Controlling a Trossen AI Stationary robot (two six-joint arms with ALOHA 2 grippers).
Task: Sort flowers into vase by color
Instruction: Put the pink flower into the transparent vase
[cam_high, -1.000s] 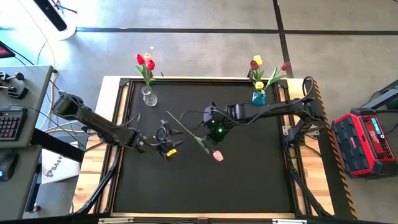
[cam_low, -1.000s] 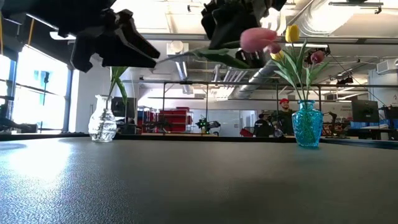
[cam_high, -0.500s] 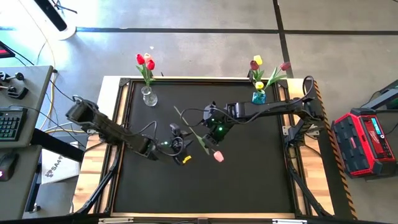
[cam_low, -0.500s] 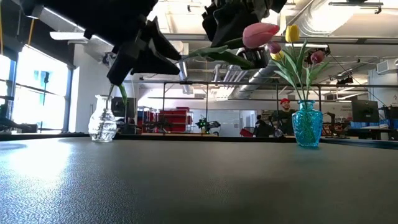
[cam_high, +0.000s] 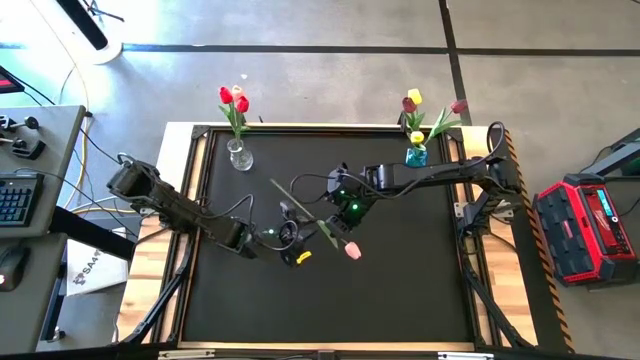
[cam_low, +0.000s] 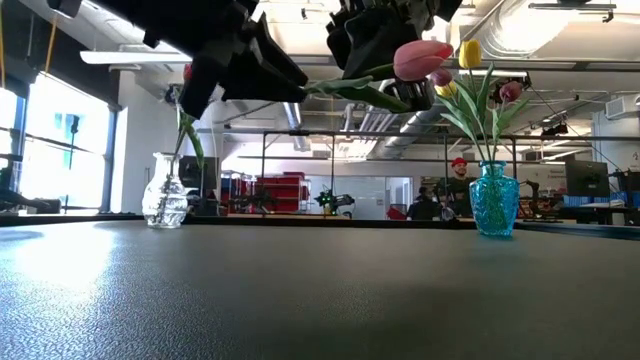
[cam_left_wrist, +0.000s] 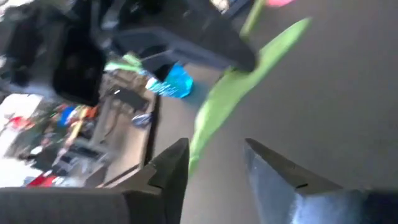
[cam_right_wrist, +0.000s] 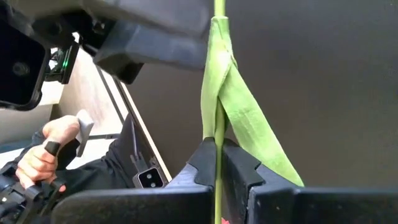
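A pink tulip (cam_high: 351, 251) with a long green stem and leaf (cam_right_wrist: 239, 109) is held above the middle of the table by my right gripper (cam_high: 338, 212), which is shut on the stem. My left gripper (cam_high: 306, 236) is open right beside it on the table's left. In the left wrist view its two fingers (cam_left_wrist: 171, 168) stand on either side of the leaf (cam_left_wrist: 214, 115). A clear vase (cam_high: 238, 156) at the far left holds red tulips and a pink one. A blue vase (cam_high: 416, 156) at the far right holds yellow and maroon tulips. My right gripper pinches the tulip's stem (cam_right_wrist: 218, 146) between its two fingers, about midway along, between where the leaf wraps it and the flower head. The flower is lifted clear and lies roughly level, head (cam_low: 422, 58) toward the near edge. My left gripper: I cannot tell whether a finger touches the leaf.
Both vases stand near the table's far edge (cam_high: 330, 128). The dark table top (cam_high: 330, 300) toward the near edge is bare. A person's hand (cam_right_wrist: 53, 146) holding a controller shows beyond the table in the right wrist view. A red case (cam_high: 590, 225) sits on the floor to the right.
My left gripper has moved toward the table's right, up to the held tulip, and its open fingers now straddle the leaf. My right gripper has stayed where it was, still shut on the stem.
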